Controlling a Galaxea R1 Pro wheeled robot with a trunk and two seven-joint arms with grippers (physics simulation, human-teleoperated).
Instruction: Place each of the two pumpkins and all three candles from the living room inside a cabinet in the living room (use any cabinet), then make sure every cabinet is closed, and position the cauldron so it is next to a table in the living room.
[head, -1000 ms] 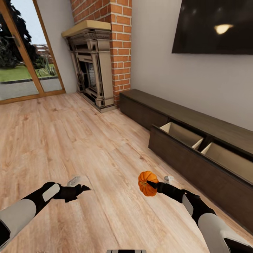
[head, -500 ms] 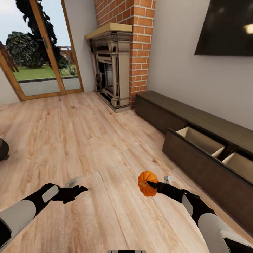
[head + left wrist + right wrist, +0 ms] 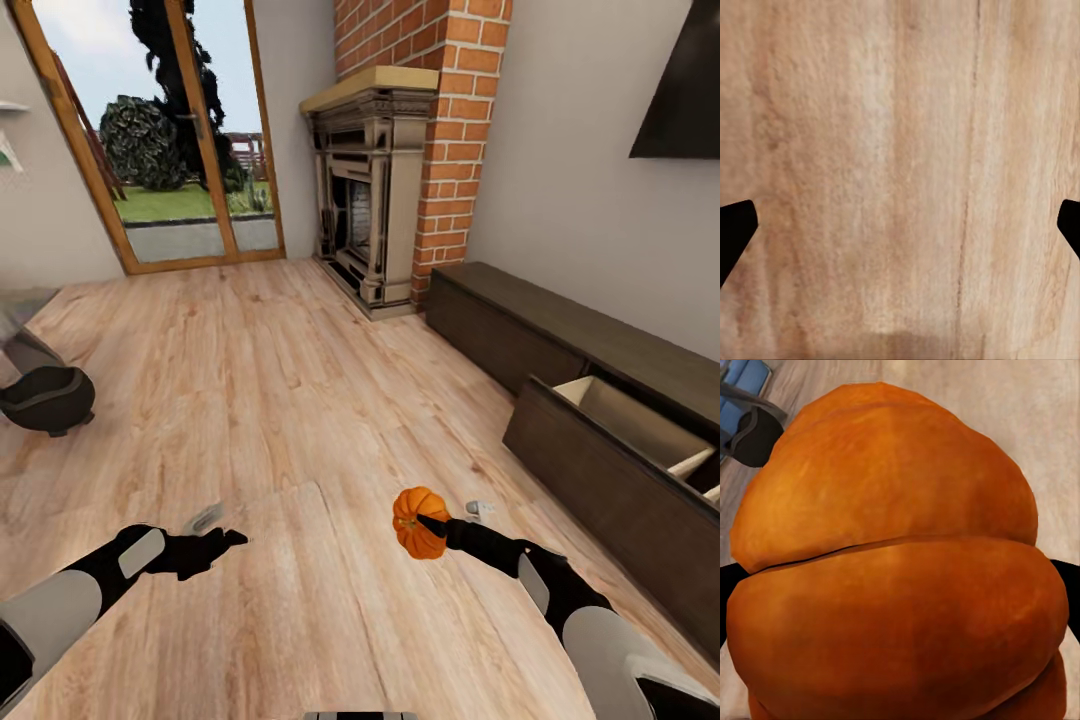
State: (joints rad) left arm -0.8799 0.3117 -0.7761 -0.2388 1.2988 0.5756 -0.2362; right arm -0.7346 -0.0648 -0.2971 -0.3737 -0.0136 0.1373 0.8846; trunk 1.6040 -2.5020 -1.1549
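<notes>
Right claw (image 3: 424,527): clamped on the pumpkin (image 3: 418,522); the black fingers (image 3: 726,585) press against its two opposite sides, spread only as wide as the fruit.
Pumpkin: held clear of the floor (image 3: 250,400), out in the room from the cabinet (image 3: 600,440) and level with its open drawer (image 3: 640,425). Squat and ribbed; its ribs (image 3: 892,547) curve across the right wrist view. The stem shows where the ribs meet, so its short axis points up towards the head camera.
Left claw (image 3: 228,541): fingers apart, nothing between them. In the left wrist view the two dark fingertips (image 3: 733,229) stand at opposite edges with bare floor boards (image 3: 900,180) between.
Left claw position: above the floor, well apart from the cabinet, with the pumpkin between the two.
Cabinet: long, low and dark brown, set along the wall; its long axis runs away from the fireplace (image 3: 370,190).
Drawer: pulled out at the cabinet end far from the fireplace; pale lining and one divider visible.
Cauldron (image 3: 45,398): upright on the floor, mouth up, across the room from the cabinet.
Glass door (image 3: 160,140): on the wall beside the fireplace, on the side away from the cabinet.
Small grey shape beside the pumpkin: part of the right claw.
</notes>
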